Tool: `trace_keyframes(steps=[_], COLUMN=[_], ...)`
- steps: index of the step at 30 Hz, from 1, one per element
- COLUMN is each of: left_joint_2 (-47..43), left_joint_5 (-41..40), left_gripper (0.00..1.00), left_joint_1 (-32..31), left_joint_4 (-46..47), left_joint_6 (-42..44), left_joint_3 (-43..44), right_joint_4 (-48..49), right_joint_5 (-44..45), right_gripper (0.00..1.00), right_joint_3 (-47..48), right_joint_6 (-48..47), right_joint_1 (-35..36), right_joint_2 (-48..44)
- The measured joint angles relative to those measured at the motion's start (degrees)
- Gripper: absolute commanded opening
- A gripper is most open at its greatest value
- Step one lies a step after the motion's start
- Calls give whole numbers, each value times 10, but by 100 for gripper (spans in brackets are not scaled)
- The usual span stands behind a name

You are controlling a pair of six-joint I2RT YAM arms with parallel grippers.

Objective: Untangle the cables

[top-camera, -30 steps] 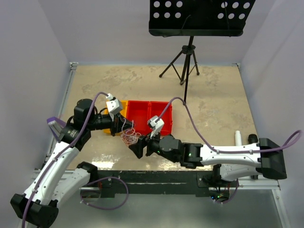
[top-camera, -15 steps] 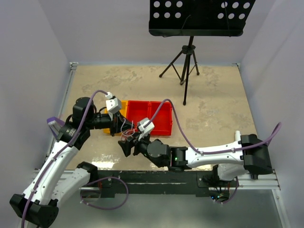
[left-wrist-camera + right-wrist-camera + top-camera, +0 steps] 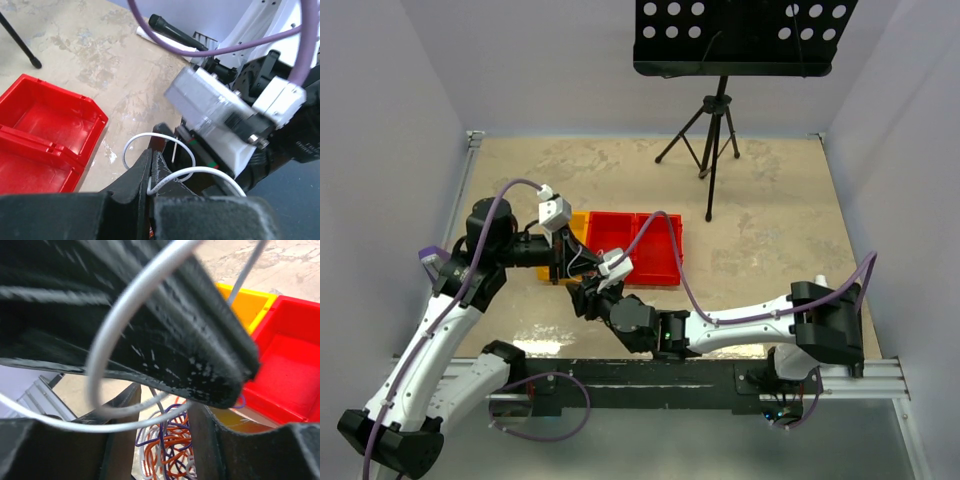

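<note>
Cables (image 3: 167,450) are in a small snarl of thin, springy loops in orange, white and a little purple. They hang above the bench (image 3: 770,200) toward its near edge, left of centre and just in front of the bins. In the right wrist view the snarl sits below and between the two matte black fingers of the right pincer (image 3: 165,405). The jaws stand partly apart, and I cannot tell whether either pad touches a wire. One white strand (image 3: 96,342), smooth and round in section, rises from the tangle in a wide open curl across a scuffed black finger. The left pincer (image 3: 151,167) is clenched on that same white wire, which comes out of the closed seam of its ribbed black fingers and arcs away in two loose loops. The two pincers sit close together, tips almost meeting over the bundle. A thick, glossy purple hose (image 3: 225,50) bows over the right wrist's grey and white housing.

Just beyond the tangle stands a yellow bin (image 3: 245,302) of hard plastic. Touching its right side is a pair of red bins (image 3: 605,228), shallow and square-cornered with moulded rims. The bench surface is mottled tan, like worn stone, with paler patches. Farther back a slim black tripod (image 3: 712,135) stands on it, carrying a flat black music stand (image 3: 740,35) pierced with round holes.
</note>
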Motion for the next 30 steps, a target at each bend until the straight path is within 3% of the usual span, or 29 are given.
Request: trace_keyframes(steps=[10, 16, 20, 27, 30], left_joint_2=[16, 54, 57, 59, 66], left_joint_5=[2, -13, -39, -92, -121], left_gripper=[2, 0, 0, 0, 0], left_joint_1=[3, 2, 2, 2, 2], left_joint_4=[-18, -33, -25, -26, -25], left_joint_6=[-29, -38, -42, -42, -38], left_joint_3=[68, 196, 277, 320, 341], right_joint_4=[24, -7, -43, -89, -117], right_joint_5=[-26, -42, -46, -57, -63], right_gripper=[42, 45, 51, 64, 65], right_joint_3=[3, -18, -17, -21, -25], right_joint_6=[25, 59, 74, 97, 106], right_joint_1=[0, 0, 0, -1, -1], right_joint_2=[27, 27, 27, 12, 9])
